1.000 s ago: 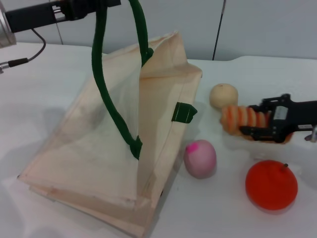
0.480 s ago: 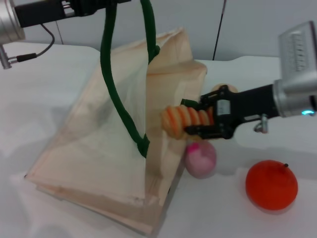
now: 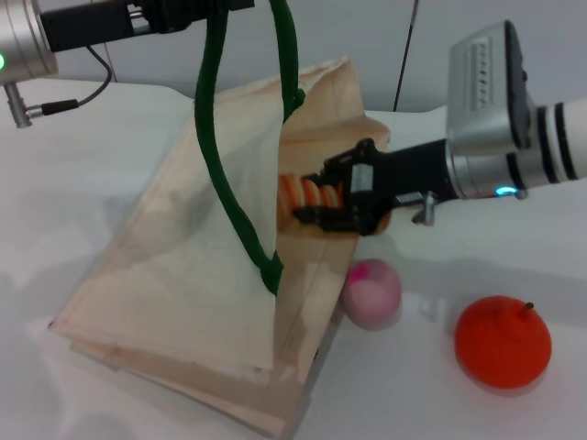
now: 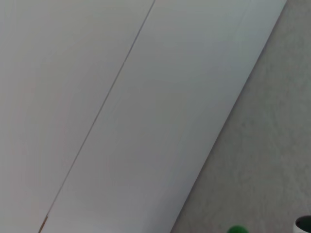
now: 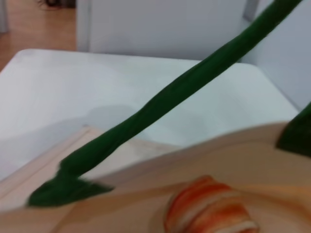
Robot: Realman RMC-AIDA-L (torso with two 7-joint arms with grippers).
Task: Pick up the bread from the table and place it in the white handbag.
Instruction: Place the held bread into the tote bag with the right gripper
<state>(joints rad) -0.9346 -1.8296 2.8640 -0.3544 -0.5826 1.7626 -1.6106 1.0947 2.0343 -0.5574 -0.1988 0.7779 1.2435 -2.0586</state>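
Now the right pincer (image 3: 316, 203) clamps the orange-and-cream ridged bread (image 3: 304, 193) inside the white handbag (image 3: 183, 275).

No text, label, brand, number or sign is readable on anything here.

- Right arm (image 3: 541, 151): silver-grey cylindrical body with black ring bands, white segment at far right.
- Boxy silver housing (image 3: 481, 78) on top, row of small slots on its face.
- Small blue-green indicator light (image 3: 503, 192) on the underside.
- Black forearm section leading to right gripper (image 3: 316, 197): black, angular, small white label.
- Left arm (image 3: 27, 37): silver cylinder with green light, black extension, thin black cable (image 3: 87, 87) with metal plug.
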